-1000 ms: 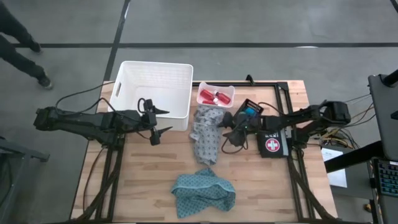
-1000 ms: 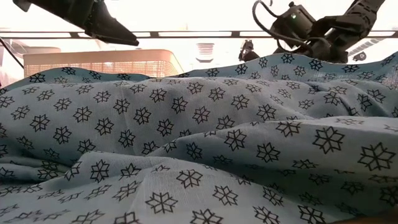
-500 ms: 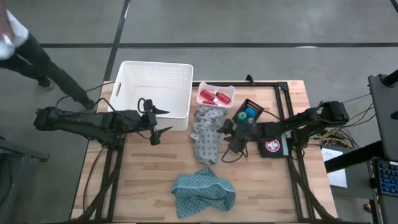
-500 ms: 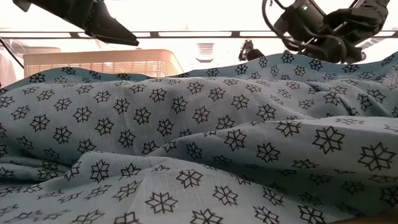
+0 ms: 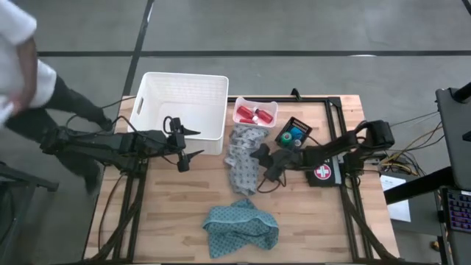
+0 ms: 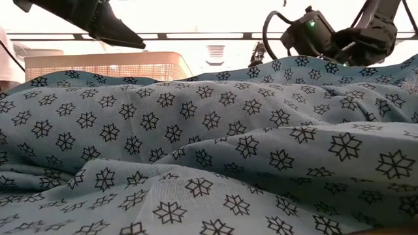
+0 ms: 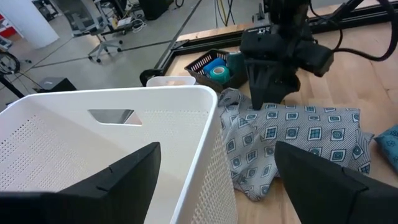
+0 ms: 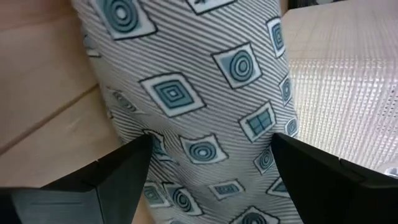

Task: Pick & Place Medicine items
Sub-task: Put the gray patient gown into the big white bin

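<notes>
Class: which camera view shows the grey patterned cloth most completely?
The high view: the whole grey patterned cloth shows from above, beside the white basket. The left wrist view shows most of it, the right wrist view only a close-up patch, the low view none clearly.

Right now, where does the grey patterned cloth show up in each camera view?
High view: grey patterned cloth lies mid-table, right of the white basket.
Low view: not in it; the teal cloth fills the picture.
Left wrist view: at centre right, beside the basket's corner.
Right wrist view: it fills the middle, with the basket's mesh wall alongside.
Shared landmark: the white basket.
</notes>
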`<state>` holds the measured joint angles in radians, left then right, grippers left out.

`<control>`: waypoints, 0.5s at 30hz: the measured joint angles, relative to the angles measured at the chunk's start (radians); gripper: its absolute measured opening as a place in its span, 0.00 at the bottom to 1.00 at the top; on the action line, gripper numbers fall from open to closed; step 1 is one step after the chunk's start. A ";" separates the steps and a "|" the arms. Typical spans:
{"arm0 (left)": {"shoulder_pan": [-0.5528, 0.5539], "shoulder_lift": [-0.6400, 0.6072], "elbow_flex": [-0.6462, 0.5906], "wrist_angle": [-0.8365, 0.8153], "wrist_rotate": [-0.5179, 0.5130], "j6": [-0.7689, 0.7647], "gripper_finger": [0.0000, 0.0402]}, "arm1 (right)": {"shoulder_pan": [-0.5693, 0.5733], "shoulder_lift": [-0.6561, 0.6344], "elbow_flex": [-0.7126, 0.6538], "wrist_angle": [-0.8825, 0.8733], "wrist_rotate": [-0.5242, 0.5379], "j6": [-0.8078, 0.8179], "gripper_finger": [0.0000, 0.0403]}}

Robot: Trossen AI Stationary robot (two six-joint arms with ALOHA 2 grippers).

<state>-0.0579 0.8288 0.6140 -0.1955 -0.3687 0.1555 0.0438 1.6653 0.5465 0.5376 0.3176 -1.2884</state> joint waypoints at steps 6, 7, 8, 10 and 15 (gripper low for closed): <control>0.000 0.000 0.000 0.000 0.000 0.000 0.79 | -0.003 0.062 0.011 0.085 0.000 -0.063 0.82; 0.000 0.000 0.000 0.000 0.000 0.000 0.79 | -0.005 0.070 0.017 0.091 -0.001 -0.072 0.82; 0.000 0.000 0.000 0.000 0.000 0.000 0.79 | -0.005 0.074 0.023 0.093 -0.002 -0.080 0.82; 0.000 0.000 0.000 -0.001 0.000 0.000 0.79 | -0.008 0.084 0.034 0.093 -0.004 -0.096 0.82; 0.000 0.000 0.000 -0.010 0.000 0.000 0.80 | -0.015 0.122 0.071 0.091 -0.008 -0.102 0.82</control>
<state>-0.0582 0.8284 0.6140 -0.2059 -0.3687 0.1555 0.0292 1.7872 0.6171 0.6289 0.3096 -1.3899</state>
